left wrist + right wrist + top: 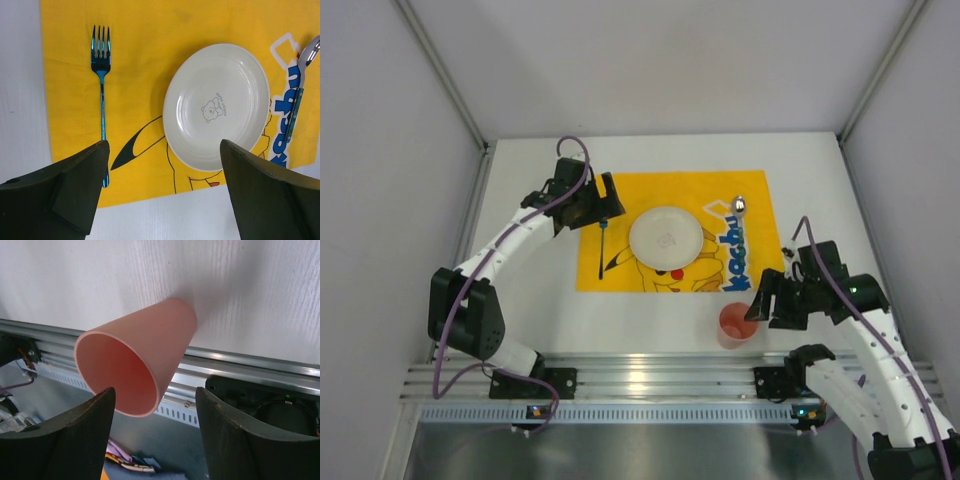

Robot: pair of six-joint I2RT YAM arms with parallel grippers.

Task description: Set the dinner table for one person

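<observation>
Closest in: right gripper (pixel 155 395), fingers (pixel 235 440) spread w/ nothing pinched, pink cup (pixel 150 340) just ahead of the gap & seemingly apart from both pads. Stands upright on bare dinner table (pixel 650 320), off the yellow mat (pixel 690 190), by its near-right corner & close to the alu rail (pixel 660 372). Elsewhere: fork (pixel 102 100) left of plate (pixel 216 105), spoon (pixel 298 95) right of it, all on mat; left gripper (pixel 164 145) above them, also spread, holding nothing. Looks like cup pick-up next, prob. for a spot beyond the spoon. To do it well: advance till centred on cup wall, close below the rim (tapered, wider at top, so less chance of slipping down), squeeze gently – looks like thin plastic, may flex. Lift straight up before going sideways, keep upright, pass clear of spoon & plate, set down flat w/o catching mat edge. Keep left gripper parked out of the path.
</observation>
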